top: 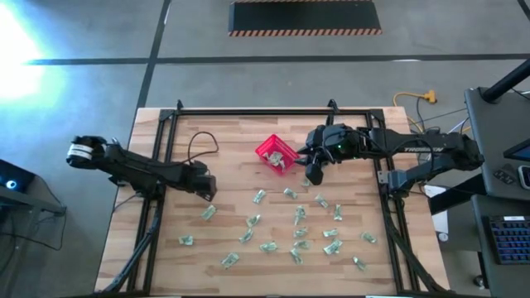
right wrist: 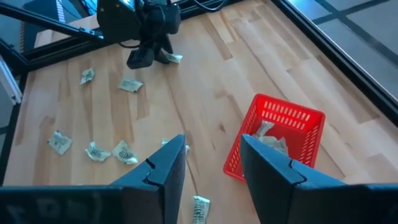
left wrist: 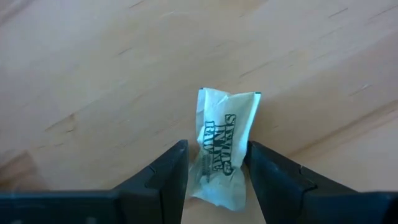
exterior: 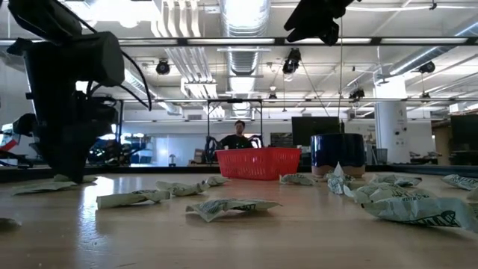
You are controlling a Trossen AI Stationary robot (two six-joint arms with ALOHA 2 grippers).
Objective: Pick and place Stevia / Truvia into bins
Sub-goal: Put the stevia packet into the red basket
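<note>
One sachet (left wrist: pixel 219 152) lies between the left end effector's (left wrist: pixel 216 171) spread fingers, on the table (left wrist: pixel 93 74).

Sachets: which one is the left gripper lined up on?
The sachet on the left side of the scatter, apart from the main cluster. It lies flat on the table between the open fingers of the left gripper; no other sachet is that close.

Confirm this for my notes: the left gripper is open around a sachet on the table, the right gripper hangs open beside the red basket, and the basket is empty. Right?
Not quite: the red basket is not empty. The right wrist view shows sachets already lying inside it. The rest holds: the left gripper is open with a sachet between its fingers on the table, and the right gripper hangs open beside the basket.
</note>
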